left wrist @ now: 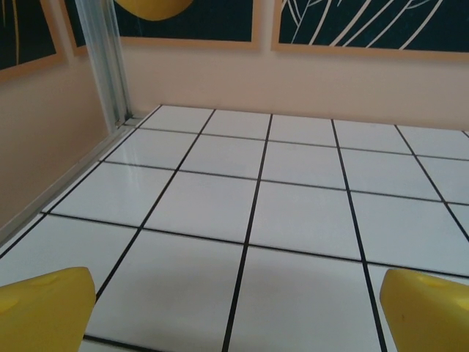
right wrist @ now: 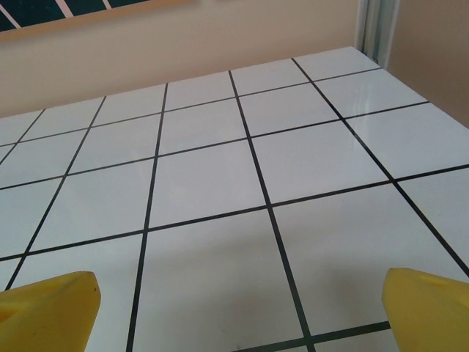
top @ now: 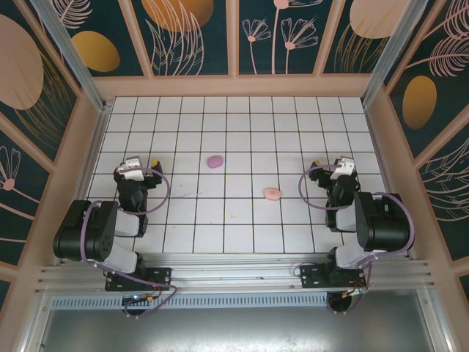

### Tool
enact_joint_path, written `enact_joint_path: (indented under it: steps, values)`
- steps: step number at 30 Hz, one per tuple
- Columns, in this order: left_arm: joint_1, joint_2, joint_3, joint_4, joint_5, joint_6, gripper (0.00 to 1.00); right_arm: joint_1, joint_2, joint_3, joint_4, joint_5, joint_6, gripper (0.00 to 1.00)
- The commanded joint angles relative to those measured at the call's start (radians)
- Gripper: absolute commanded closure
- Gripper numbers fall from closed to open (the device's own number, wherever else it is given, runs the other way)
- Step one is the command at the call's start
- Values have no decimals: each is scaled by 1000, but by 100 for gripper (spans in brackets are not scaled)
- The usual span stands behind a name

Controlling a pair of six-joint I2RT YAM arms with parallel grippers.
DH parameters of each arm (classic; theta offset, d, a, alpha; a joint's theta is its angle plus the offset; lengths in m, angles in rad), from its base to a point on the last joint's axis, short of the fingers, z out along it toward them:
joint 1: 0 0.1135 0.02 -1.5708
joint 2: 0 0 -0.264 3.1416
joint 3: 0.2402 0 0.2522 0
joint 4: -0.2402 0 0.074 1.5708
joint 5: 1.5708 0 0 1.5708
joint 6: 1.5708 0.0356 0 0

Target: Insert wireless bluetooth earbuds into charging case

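Purple oval pebble-like case point(top: 214, 161), pink oval case point(top: 272, 193): well apart on white tiled desk point(top: 242, 117), mid-field, judged reachable by either arm. Earbuds: too small to make out. Left fingers point(left wrist: 44, 308), right fingers point(right wrist: 429, 312): spread wide, empty, each near its own side.

white tiled floor point(top: 234, 139), peach side walls point(top: 234, 86), dark floral panels point(top: 190, 51), aluminium corner posts point(top: 69, 51)
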Motion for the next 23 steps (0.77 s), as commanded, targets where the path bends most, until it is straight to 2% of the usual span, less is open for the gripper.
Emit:
enact_joint_path:
  steps: [1,23]
  values:
    - [15,8,45,-12,27,7,1,7,1,30,57,-1,-17,1]
    - [17,3,39,-4,26,7,1,14,3,41,40,-6,-34,1]
